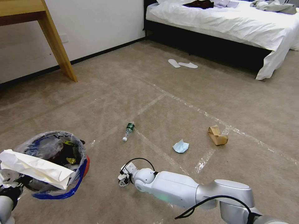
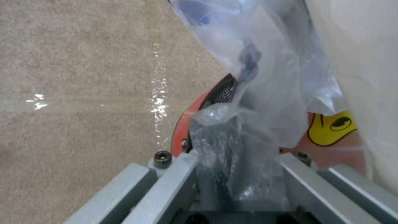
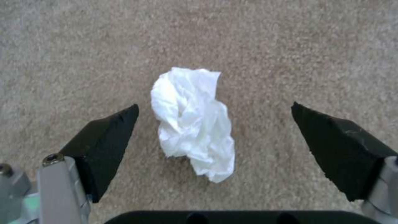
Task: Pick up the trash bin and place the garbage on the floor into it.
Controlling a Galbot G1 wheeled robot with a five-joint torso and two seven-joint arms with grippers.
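Crumpled tissue (image 3: 192, 123) lying on carpet (image 3: 290, 46), near centre, between wide-open, empty right hand (image 3: 213, 149). Descending squarely, closing around the middle. Left hand (image 2: 238, 183) clamping red trash bin (image 1: 56, 161) rim at near left.

I am in a bedroom, likely a hotel room. Ahead of me stands a bed (image 1: 224, 21) on a dark base, its white sheets rumpled and clothes strewn on top. A pair of thin white slippers (image 1: 182, 64) lies on the floor (image 1: 102, 93) just before it. That floor is beige short-pile carpet running wall to wall, up to a plain white wall (image 1: 93, 25) with dark skirting. A slanted wooden leg (image 1: 57, 43) of a surface stands by the wall.
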